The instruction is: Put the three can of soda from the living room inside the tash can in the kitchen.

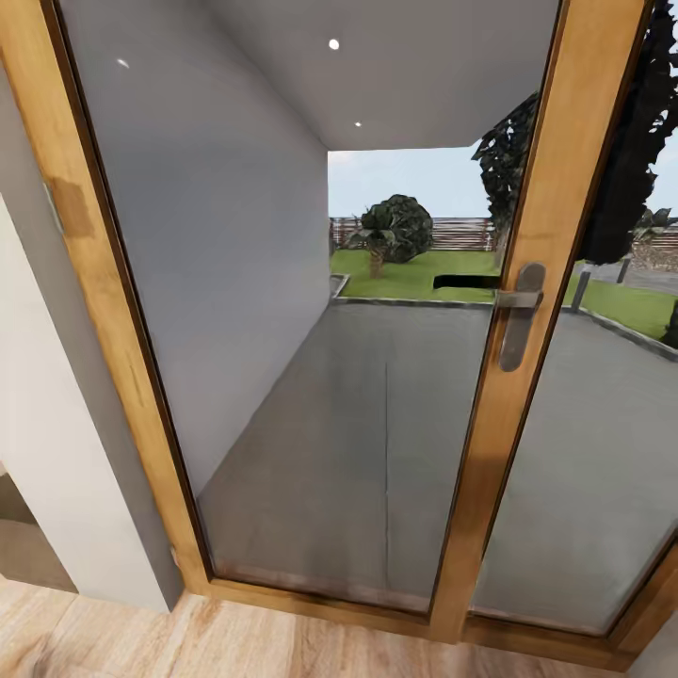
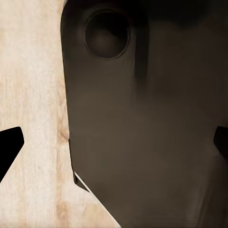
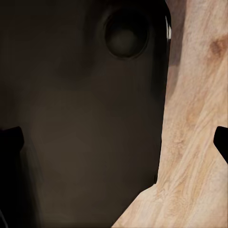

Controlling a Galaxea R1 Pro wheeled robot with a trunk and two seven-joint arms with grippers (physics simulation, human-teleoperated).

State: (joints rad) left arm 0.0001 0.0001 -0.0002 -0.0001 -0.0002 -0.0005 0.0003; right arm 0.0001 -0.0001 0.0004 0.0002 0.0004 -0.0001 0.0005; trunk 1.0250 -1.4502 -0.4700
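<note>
The three can of soda and the tash can are out of view. In the left wrist view my left gripper (image 2: 115, 145) is open, its dark fingertips (image 2: 9, 147) far apart with nothing between them. It hangs over my own dark base (image 2: 142, 133) and the light wood floor (image 2: 33, 95). My right gripper (image 3: 116, 142) is also open and holds nothing. One of its fingertips (image 3: 222, 142) shows over the wood floor (image 3: 194, 118), beside the dark base (image 3: 80, 118).
I face wood-framed glass doors (image 1: 311, 377) at close range, with a metal handle (image 1: 520, 311) on the middle post (image 1: 527, 282). Behind the glass lie a grey patio and a lawn with trees. A pale wall (image 1: 56, 452) stands at the left, and light plank floor (image 1: 235, 650) runs below.
</note>
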